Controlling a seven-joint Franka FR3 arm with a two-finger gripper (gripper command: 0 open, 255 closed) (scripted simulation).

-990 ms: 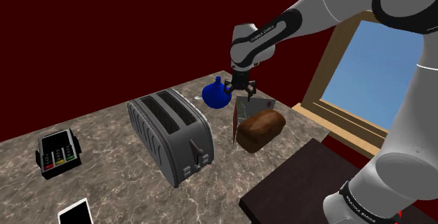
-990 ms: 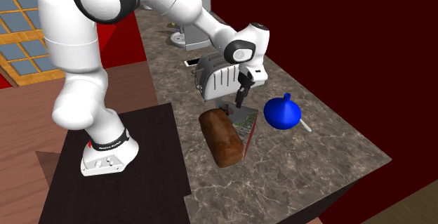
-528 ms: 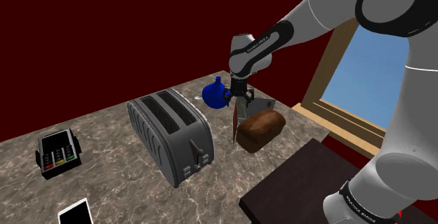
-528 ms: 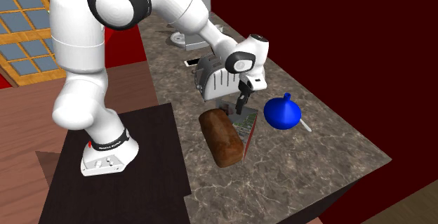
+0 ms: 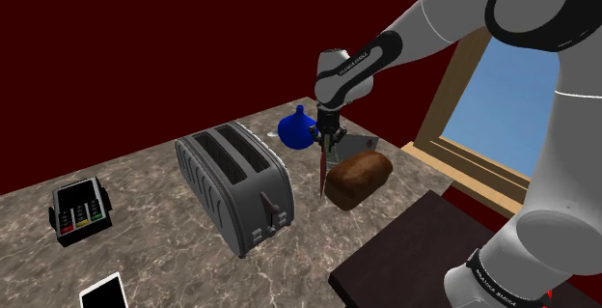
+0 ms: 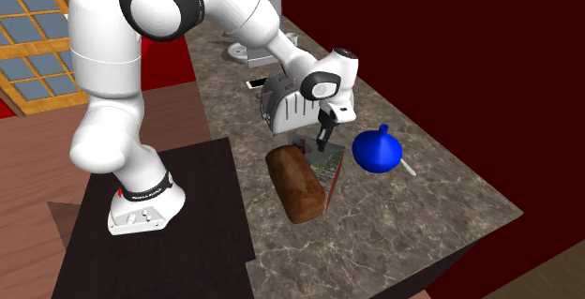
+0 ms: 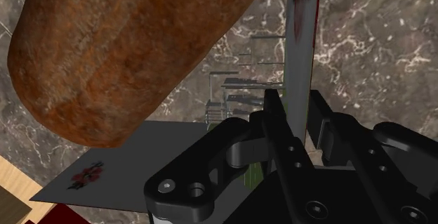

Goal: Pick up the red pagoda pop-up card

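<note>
While upright beside the loaf (image 7: 126, 47), pop-up card (image 7: 302, 47) edge tight between the pinching fingers (image 7: 276, 117)

- Deep red walls (image 5: 145, 36) stand on all sides.
- A grey-brown marbled worktop (image 5: 154, 210).
- A light wood-framed window (image 5: 526, 94) with bright blue sky behind.
- A reddish wooden plank floor (image 6: 28, 180) below.

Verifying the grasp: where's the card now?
Shoulder view, right of centre: the card stands on the counter between the blue flask and the loaf, its upright flap clasped by the gripper.
</note>
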